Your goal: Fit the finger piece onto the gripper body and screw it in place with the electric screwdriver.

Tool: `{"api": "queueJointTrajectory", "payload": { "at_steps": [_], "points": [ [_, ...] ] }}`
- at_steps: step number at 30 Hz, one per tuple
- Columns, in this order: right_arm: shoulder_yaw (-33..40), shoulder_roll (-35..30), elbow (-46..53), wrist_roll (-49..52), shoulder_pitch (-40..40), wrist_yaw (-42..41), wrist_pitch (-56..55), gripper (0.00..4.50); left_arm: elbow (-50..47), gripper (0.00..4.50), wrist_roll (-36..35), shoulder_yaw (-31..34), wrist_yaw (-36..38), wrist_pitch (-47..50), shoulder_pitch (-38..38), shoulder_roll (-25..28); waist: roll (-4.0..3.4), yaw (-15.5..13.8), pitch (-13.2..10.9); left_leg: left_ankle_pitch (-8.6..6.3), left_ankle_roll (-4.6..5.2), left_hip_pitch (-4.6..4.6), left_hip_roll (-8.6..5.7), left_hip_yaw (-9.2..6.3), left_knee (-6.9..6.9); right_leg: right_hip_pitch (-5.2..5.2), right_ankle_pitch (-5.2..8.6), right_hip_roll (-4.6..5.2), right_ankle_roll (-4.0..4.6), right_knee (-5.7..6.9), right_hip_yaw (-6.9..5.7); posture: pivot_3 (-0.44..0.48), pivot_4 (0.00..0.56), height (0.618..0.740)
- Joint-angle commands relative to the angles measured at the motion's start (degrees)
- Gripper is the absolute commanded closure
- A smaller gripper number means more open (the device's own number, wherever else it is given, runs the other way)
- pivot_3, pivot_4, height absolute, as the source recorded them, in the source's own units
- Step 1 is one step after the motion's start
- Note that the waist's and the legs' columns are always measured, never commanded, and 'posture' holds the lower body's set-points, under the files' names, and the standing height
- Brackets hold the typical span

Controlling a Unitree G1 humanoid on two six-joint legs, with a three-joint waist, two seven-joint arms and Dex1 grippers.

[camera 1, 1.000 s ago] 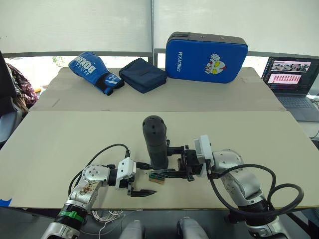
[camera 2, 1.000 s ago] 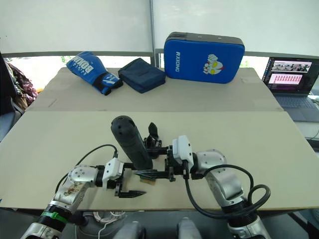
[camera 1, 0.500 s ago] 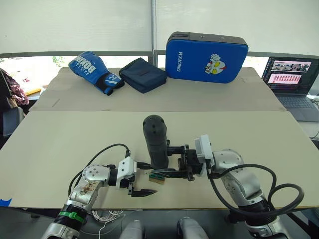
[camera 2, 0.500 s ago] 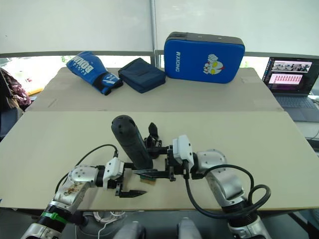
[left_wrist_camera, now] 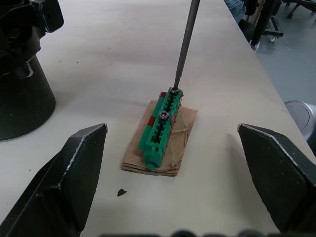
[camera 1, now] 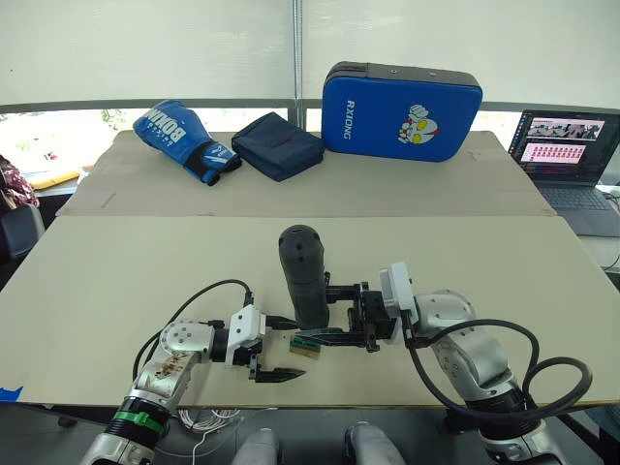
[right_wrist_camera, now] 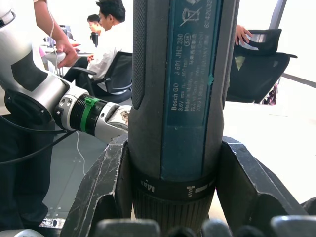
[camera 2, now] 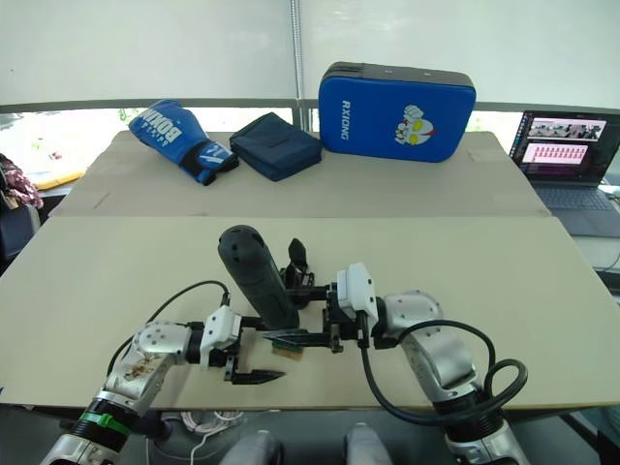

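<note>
While the head views set the electric screwdriver (camera 1: 302, 276) upright near the counter's (camera 1: 116, 262) front edge, clamped at its lower barrel by the right pincer (camera 1: 360, 320), the right wrist view reads the printed label on its matte cylindrical body, squeezed between both black fingers (right_wrist_camera: 106, 182). From the left wrist view, the thin metal bit (left_wrist_camera: 183, 44) comes down at a slant onto a screw head at the far end of a small green ribbed block (left_wrist_camera: 160, 129) taped on tan cardboard. The left pincer (camera 1: 263, 360) lies flat at about 9 o'clock from that block, its fingers (left_wrist_camera: 64, 173) spread wide and holding nothing.

Just behind the screwdriver, partly hidden by it, the gripper body (camera 2: 296, 276) shows its pointed black finger. At 12 o'clock on the rear counter lie a blue boxing glove (camera 1: 182, 139), a folded navy pouch (camera 1: 278, 145) and a glossy blue strike pad (camera 1: 400, 109); a laptop (camera 1: 567, 155) sits at 2 o'clock. Seated people (right_wrist_camera: 109, 37) appear beyond the right pincer.
</note>
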State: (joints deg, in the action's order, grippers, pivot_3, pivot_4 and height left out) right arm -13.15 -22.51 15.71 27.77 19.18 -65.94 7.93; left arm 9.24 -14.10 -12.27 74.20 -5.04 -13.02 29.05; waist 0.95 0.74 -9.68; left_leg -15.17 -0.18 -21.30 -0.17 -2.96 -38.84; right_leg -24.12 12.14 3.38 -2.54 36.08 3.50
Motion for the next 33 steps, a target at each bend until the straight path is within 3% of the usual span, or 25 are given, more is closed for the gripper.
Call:
{"api": "queueJointTrajectory", "payload": {
  "at_steps": [1, 33],
  "points": [
    [1.1, 0.2, 2.7, 1.4, 0.3, 0.2, -1.0, 2.56, 0.4, 0.00, 0.5, -1.4, 0.2, 0.3, 0.8, -0.2, 0.00, 0.0, 0.0, 0.00, 0.00, 0.00, 0.00, 0.00, 0.00, 0.00, 0.00, 0.00, 0.00, 0.00, 0.00, 0.000, 0.150, 0.740],
    [0.1, 1.0, 1.6, 1.1, 0.4, 0.0, -0.5, 2.56, -3.8, 0.00, -0.2, -1.0, -0.8, 4.5, 1.2, 0.5, 0.01, 0.1, 0.0, 0.00, 0.00, -0.02, 0.01, 0.01, 0.01, -0.02, 0.00, 0.00, 0.00, -0.01, 0.01, 0.000, 0.150, 0.740]
  ]
}}
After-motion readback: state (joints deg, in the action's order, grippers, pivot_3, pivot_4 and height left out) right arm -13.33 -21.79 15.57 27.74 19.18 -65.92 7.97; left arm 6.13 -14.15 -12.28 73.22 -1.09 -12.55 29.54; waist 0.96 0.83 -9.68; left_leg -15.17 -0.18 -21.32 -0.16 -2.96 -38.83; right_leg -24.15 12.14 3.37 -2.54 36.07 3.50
